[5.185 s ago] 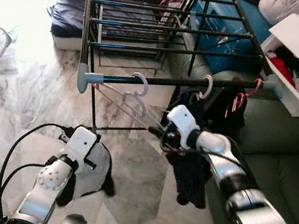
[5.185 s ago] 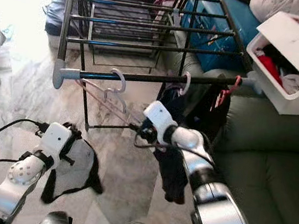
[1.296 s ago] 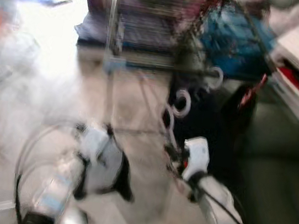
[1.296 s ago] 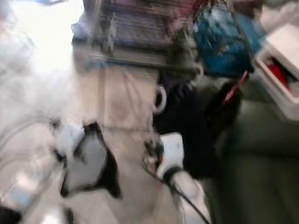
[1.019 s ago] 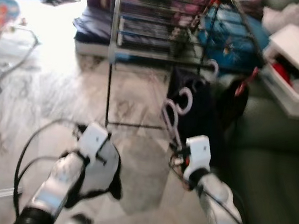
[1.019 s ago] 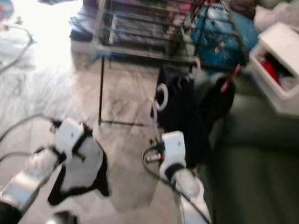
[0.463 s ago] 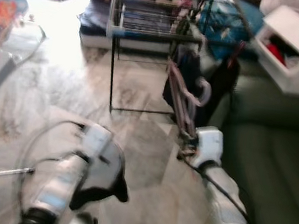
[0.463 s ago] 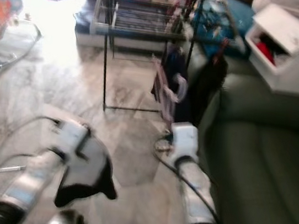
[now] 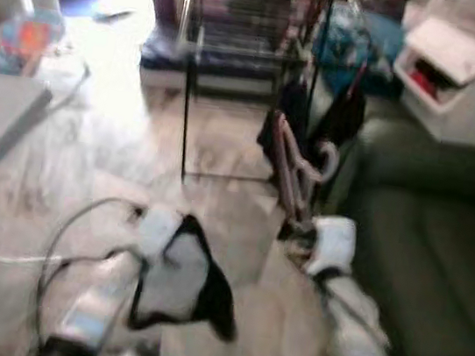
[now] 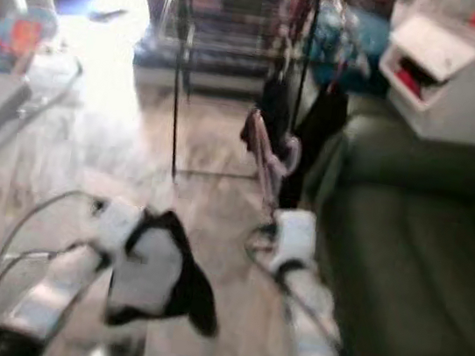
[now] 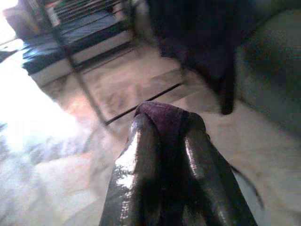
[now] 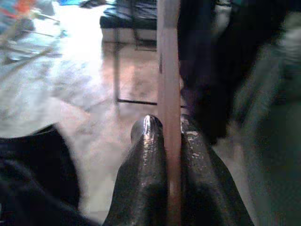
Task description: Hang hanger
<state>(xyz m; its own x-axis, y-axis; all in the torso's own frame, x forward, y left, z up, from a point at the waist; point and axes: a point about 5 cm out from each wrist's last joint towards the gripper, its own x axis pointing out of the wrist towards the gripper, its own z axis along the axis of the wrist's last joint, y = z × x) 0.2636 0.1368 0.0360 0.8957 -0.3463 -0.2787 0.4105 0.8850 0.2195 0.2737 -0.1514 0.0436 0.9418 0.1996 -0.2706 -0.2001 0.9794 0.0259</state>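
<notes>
Right end effector point(image 12: 165, 129): fingers clamped on the pink hanger point(image 9: 296, 173), held low in front of the robot, hook end up.
Left end effector point(image 11: 165, 123): fingers closed on a black-and-white garment point(image 9: 181, 278) that droops over the marble floor point(image 9: 100, 150).
Drying rack point(image 9: 238, 50): stands beyond the hanger, well apart, dark clothes hanging from its near rail.
Green sofa point(image 9: 443, 225): beside the right arm.

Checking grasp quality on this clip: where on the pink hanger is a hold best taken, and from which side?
Judging from these blurred frames, the straight bar of the pink hanger is the part to pinch, approached from below and away from the hook, so the hook stays free for the drying rack. The right end effector grips it this way; the left end effector pinches a garment.
</notes>
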